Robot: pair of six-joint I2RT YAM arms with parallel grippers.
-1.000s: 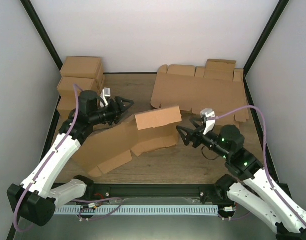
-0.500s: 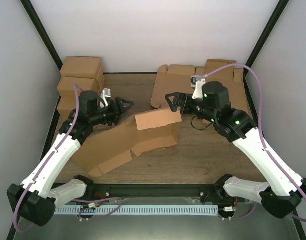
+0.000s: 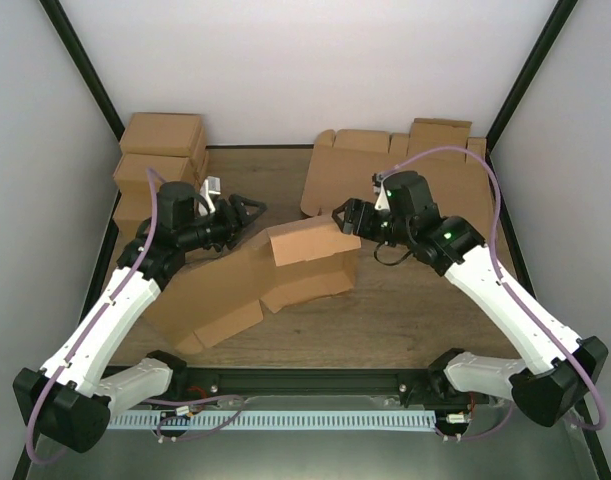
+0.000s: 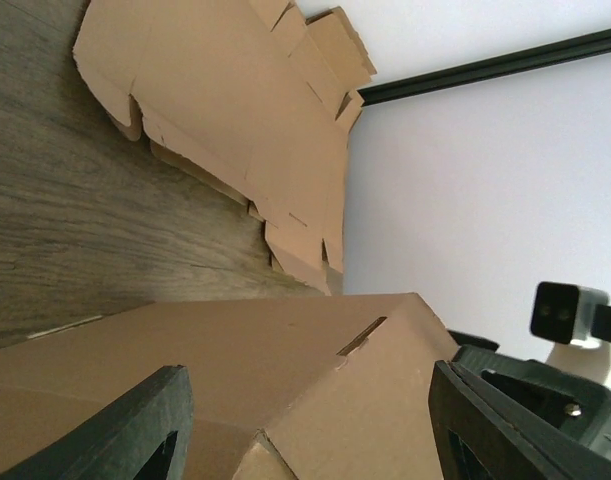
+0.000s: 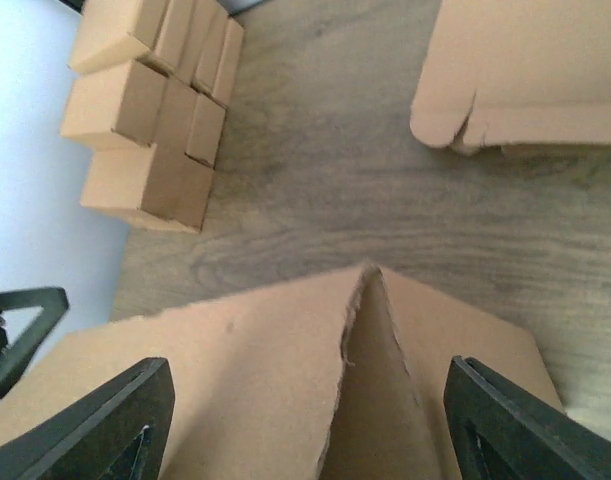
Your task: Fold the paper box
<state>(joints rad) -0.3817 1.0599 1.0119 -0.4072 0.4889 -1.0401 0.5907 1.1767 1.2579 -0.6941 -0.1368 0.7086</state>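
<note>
Top external view: the paper box lies at the middle of the wooden table. Its left part spreads flat toward my left arm's base, while one panel near the centre stands raised like a low tent.

My left pincer hovers at the far side of the box, just left of the raised panel, fingers spread apart and gripping nothing. My right pincer sits at the right end of the raised panel's upper edge, fingers likewise parted. I cannot tell from above whether they touch the cardboard.

Left wrist view: the paper box fills the lower field between the spread fingers of the left pincer.

Right wrist view: a fold ridge of the paper box runs up between the wide-open fingers of the right pincer.

Surroundings: a sheaf of flat blanks lies at the far right, behind the box. Folded boxes are stacked at the far left.

Every cardboard face that shows is plain brown. A green lamp glows on my right arm.
</note>
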